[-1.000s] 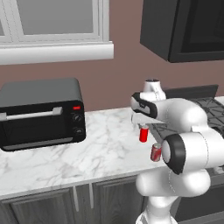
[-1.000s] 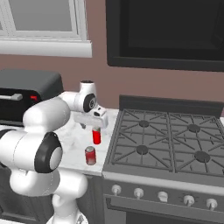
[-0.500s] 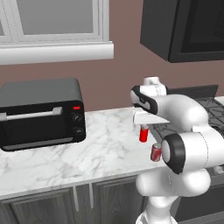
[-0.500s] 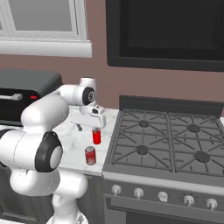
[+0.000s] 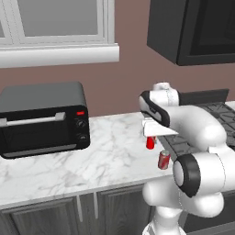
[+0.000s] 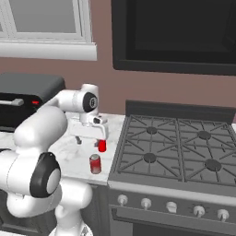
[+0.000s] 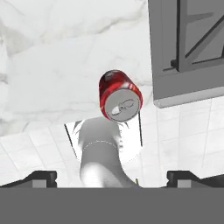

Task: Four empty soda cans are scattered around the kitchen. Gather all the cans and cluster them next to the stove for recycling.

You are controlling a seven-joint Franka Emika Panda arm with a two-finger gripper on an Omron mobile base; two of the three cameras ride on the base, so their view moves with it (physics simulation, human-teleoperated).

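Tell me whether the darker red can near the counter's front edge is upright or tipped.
Upright. The darker red can stands on its base on the counter beside the stove, its silver top facing up.

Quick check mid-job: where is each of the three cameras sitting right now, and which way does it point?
Left base view: behind the arm's left, facing the white marble counter, black toaster oven, two red cans; arm at lower right.
Right base view: behind its right, facing the dark grey gas stove; arm at lower left.
Hand view: on the hand, looking down at the patterned red can beside the stove edge; dark fingertips at bottom.
Both base views share the bright red can under the pincer.
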